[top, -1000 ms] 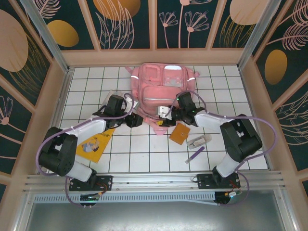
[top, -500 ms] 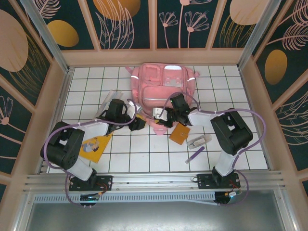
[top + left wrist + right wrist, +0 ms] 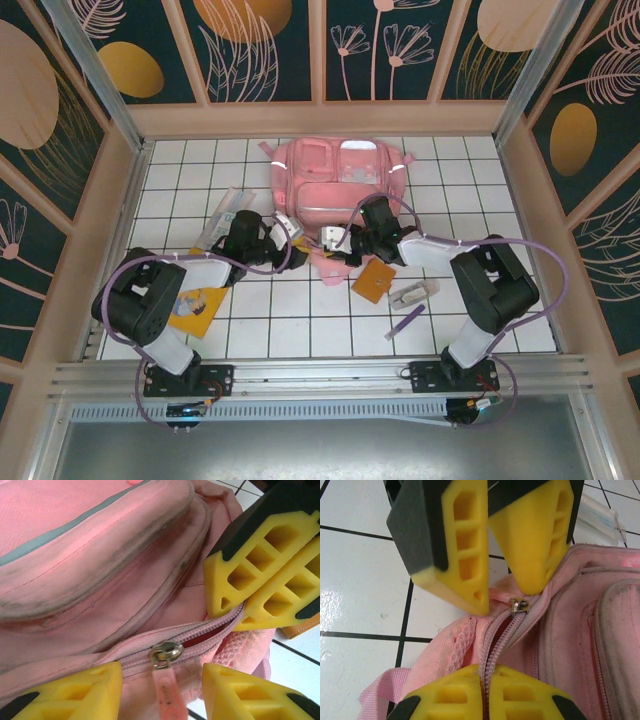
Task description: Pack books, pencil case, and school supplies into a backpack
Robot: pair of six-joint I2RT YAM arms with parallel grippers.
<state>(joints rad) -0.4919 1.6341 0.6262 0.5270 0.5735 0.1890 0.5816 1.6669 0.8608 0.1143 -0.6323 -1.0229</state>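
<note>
Both arms are stretching low across the bench point(image 3: 300, 325), elbows bent, meeting at the near edge of the one pink backpack point(image 3: 335, 180), which is lying at the far middle. The left pincer point(image 3: 161, 690) is standing part open, straddling the zip pull point(image 3: 166, 655) and gripping nothing. The right pincer point(image 3: 482, 680) is pinching the backpack's zip edge, closed tight. Counting the rest: one yellow booklet point(image 3: 195, 305) near left, one orange booklet point(image 3: 373, 278) right, one pencil case point(image 3: 225, 212) far left, one purple pen point(image 3: 405, 322), one whitish lump point(image 3: 413, 293).
</note>
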